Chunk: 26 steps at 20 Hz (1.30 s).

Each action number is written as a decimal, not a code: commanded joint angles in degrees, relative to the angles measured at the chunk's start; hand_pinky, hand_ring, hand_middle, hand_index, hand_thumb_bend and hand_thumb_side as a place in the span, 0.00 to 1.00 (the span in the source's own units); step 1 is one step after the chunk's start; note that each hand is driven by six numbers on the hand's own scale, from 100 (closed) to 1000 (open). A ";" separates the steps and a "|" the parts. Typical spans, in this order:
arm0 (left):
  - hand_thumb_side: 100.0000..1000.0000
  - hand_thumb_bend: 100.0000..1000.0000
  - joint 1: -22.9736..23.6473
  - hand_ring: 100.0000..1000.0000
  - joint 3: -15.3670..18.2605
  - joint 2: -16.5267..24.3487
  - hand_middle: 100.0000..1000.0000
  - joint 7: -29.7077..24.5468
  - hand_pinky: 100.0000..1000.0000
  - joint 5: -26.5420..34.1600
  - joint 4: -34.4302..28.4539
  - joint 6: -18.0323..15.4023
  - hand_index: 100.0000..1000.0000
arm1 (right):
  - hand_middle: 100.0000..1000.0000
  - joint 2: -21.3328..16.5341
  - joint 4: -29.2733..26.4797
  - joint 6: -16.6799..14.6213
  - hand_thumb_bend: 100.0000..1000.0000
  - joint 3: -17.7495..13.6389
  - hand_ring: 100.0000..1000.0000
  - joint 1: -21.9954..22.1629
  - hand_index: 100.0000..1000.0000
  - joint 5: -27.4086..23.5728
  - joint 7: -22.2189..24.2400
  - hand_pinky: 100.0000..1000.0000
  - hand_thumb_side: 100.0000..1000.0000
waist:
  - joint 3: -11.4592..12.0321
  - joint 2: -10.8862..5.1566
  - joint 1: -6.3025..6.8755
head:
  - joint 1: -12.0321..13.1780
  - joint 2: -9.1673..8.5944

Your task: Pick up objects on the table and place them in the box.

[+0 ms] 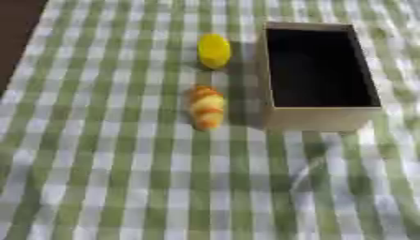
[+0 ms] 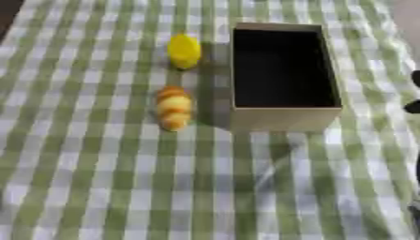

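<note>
We record a table covered by a green-and-white checked cloth (image 1: 107,154), seen from above.

A rectangular box (image 1: 316,119) stands on the cloth right of centre. Its walls are tan, cardboard-like, and its inside is dark. It is open at the top, with its long side running away from us. We make out nothing lying inside it, though the interior is too dark to be certain.

Two objects lie on the cloth to the left of the box, outside it:
- A yellow object (image 1: 214,50), oval in outline and plain in colour, lies beside the far part of the box's left wall. It sits near the wall but apart from it, with a strip of cloth showing between them.
- An orange-and-yellow banded object (image 1: 206,107), elongated and with its long axis running near to far, lies beside the near part of the same wall. It may be a toy pastry or shell-like piece; we cannot say which. It too is near the box without touching it.

The two objects are apart, with the yellow one farther from us and a gap of cloth between them.

At the right edge of the right eye view we see a few dark shapes (image 2: 414,107), which may be part of the robot's right hand. We cannot tell how its fingers stand. The left hand shows in neither view.

At the upper left corner a dark brown strip (image 1: 18,28) shows beyond the cloth's edge.
</note>
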 commanded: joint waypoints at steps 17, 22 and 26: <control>0.42 0.00 -8.30 0.62 -8.71 19.16 0.71 -6.82 0.79 -12.31 -0.91 2.22 0.87 | 0.48 -2.28 -0.95 -0.74 0.00 0.36 0.82 0.97 0.73 2.30 -1.23 0.91 0.47 | 0.15 -1.77 1.37 | -0.55 0.23; 0.34 0.00 -13.81 0.65 -14.66 23.14 0.71 -13.40 0.78 -17.95 -0.91 2.86 0.87 | 0.47 -2.66 -0.95 -0.77 0.00 0.82 0.82 1.07 0.73 2.70 -1.45 0.91 0.48 | -0.07 -1.84 1.64 | -0.43 0.42; 0.33 0.00 -16.22 0.67 -17.61 24.31 0.71 -19.03 0.78 -21.69 -0.91 2.88 0.88 | 0.47 -2.92 -0.95 -0.79 0.00 0.94 0.82 1.07 0.73 2.80 -1.60 0.91 0.48 | -0.12 -1.79 1.95 | -0.38 0.55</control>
